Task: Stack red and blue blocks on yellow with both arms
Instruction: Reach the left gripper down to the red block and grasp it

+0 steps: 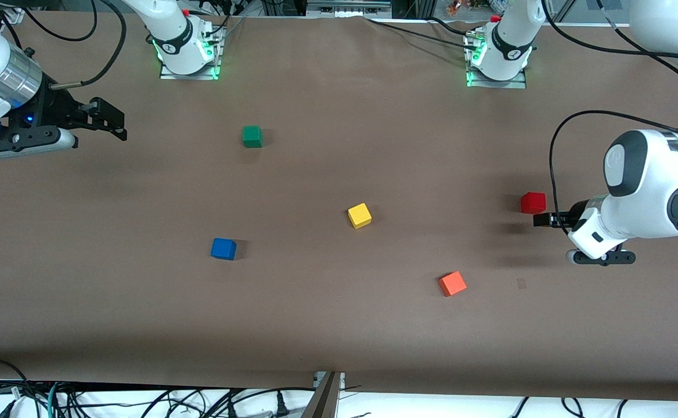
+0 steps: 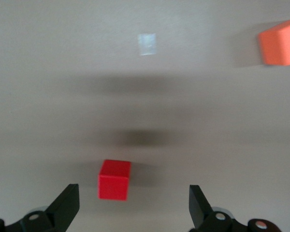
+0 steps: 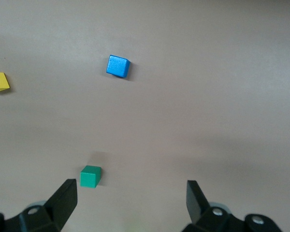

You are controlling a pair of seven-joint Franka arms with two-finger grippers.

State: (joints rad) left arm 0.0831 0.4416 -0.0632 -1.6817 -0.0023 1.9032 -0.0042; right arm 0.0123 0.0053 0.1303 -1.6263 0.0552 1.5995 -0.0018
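No block is stacked yet; all five cubes lie apart on the worktop (image 1: 339, 325).

**Left gripper** (image 1: 539, 219): located at the right edge of the front view, in the air close beside the red block (image 1: 533, 202). In the left wrist view the jaws are spread wide with nothing between them, and the red block (image 2: 114, 180) sits low in the frame, between the two fingertips (image 2: 67, 203) but off centre. Judgement: this arm is lining up on the red block, and the jaws need centring over it before descent.

**Right gripper** (image 1: 110, 122): located at the upper left of the front view, over bare worktop. Its wrist view shows the jaws spread and empty. The blue block (image 3: 118, 66) is in the upper part of that frame and the green cube (image 3: 90, 176) in the lower part. Judgement: this arm waits, well apart from its likely target.

**Task items:** the yellow cube (image 1: 360, 215) lies near the centre of the front view. The blue block (image 1: 223, 248) lies at lower left of it. An orange-red cube (image 1: 452, 284) lies at lower right and is not required.

**Surface and room:** plain matte brown covering, flat. Cables run along the bottom edge of the front view.
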